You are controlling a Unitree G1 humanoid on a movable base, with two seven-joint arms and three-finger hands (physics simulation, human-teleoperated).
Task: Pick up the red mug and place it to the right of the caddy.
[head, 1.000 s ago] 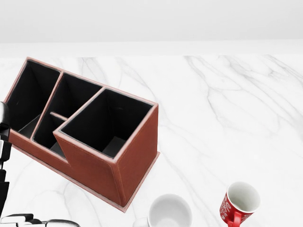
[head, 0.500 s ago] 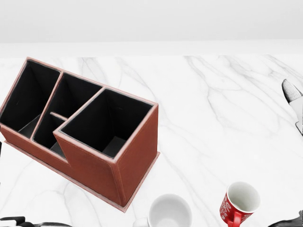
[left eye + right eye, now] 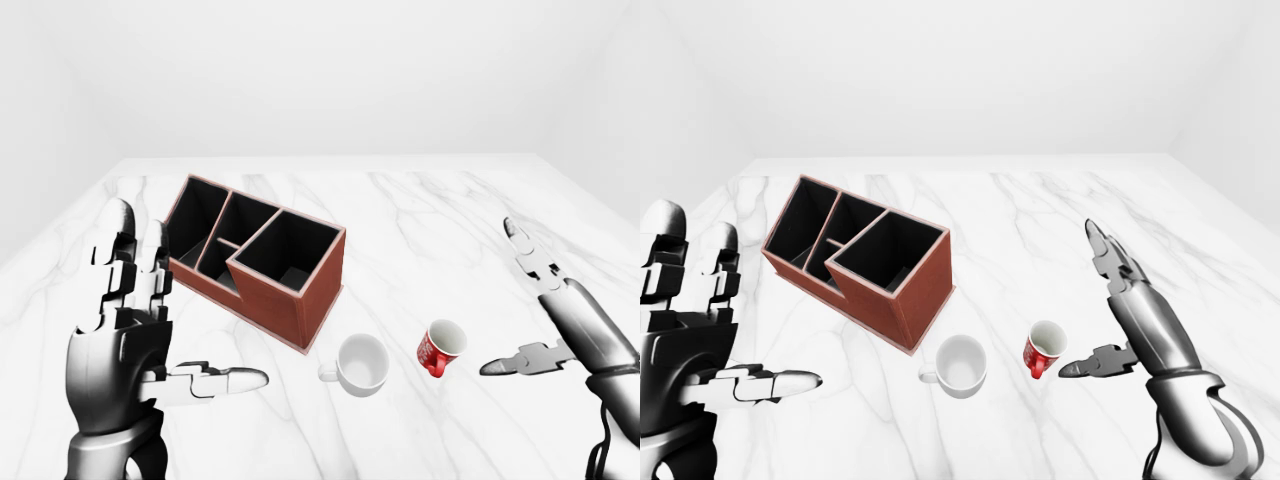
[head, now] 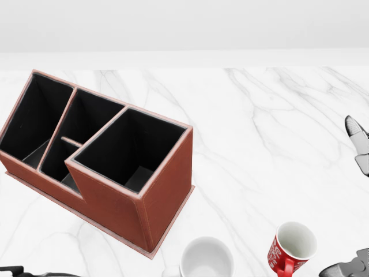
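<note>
— What moved?
— My right hand (image 3: 1106, 300) has come in closer beside the red mug (image 4: 292, 248), fingers spread; my left hand (image 3: 150, 310) is open too.
— The mug?
— Unmoved on the counter (image 4: 259, 127), right of the caddy (image 4: 104, 156), upright, mouth tipped slightly up-right, handle toward the head view's bottom

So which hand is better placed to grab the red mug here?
The right hand. It hangs open just right of the red mug, thumb tip pointing at it. The left hand, also open, is far across the counter, with the white mug and caddy nearer to it.
</note>
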